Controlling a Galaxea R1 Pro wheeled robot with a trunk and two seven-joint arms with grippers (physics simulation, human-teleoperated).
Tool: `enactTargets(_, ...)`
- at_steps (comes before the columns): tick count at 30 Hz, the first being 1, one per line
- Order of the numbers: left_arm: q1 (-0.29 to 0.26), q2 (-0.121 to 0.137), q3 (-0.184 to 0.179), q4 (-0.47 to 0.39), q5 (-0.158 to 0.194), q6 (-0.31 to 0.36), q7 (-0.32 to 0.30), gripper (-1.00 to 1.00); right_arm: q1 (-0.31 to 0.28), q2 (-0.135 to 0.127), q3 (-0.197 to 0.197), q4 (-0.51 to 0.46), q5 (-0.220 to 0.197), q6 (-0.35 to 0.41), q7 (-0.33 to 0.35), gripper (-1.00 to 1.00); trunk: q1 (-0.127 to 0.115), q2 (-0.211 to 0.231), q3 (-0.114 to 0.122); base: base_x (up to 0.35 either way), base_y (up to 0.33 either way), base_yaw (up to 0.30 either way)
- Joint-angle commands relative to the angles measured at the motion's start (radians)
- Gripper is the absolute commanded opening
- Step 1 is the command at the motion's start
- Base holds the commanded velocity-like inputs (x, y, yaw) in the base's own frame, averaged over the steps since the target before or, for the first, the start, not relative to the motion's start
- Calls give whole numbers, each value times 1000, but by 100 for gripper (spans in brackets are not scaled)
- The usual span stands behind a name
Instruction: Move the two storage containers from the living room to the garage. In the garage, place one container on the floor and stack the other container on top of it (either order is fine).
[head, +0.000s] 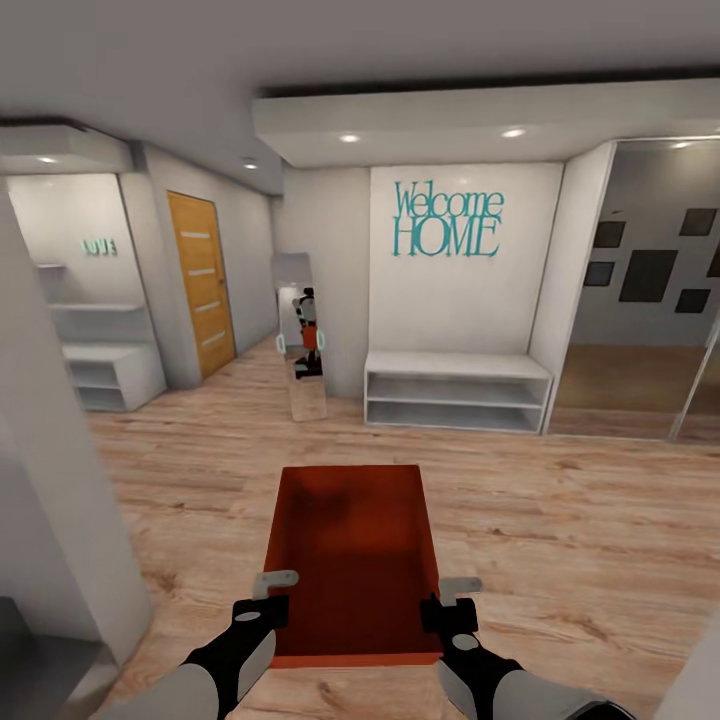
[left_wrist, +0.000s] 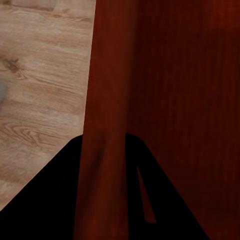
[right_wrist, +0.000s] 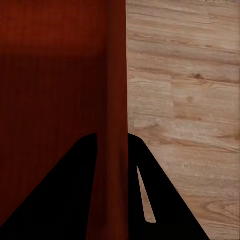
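Here, an orange-red storage container (head: 352, 560) was carried low in front of the robot above the wood plank floor (head: 560, 520). The left gripper (head: 268, 597) pinched its left wall and the right gripper (head: 445, 601) its right wall, facing a white bench (head: 457, 390) under a "Welcome HOME" sign (head: 447, 220).

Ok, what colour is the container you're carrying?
Orange-red storage container, clearest in the head view.
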Motion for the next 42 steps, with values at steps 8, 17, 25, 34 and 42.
enactTargets(8,-1,38,31,-1,54,2,4,-100,-1,-8,-58,-4,12,-10,2,-100,1,-1,-1,322,0,68)
enactTargets(17,-1,38,31,2,54,1,3,-100,-1,-9,-58,-4,12,-11,2,-100,1,-1,-1,322,0,187)
enactTargets(25,-1,38,31,3,54,1,3,-100,-1,-9,-58,-4,12,-9,2,-100,1,-1,-1,322,0,6)
enactTargets(34,-1,38,31,3,54,1,3,-100,-1,-8,-58,-4,12,-9,2,-100,1,-1,-1,322,0,0)
enactTargets(42,-1,38,32,3,54,1,3,-100,-1,-9,-58,-4,12,-10,2,-100,1,-1,-1,322,0,0)
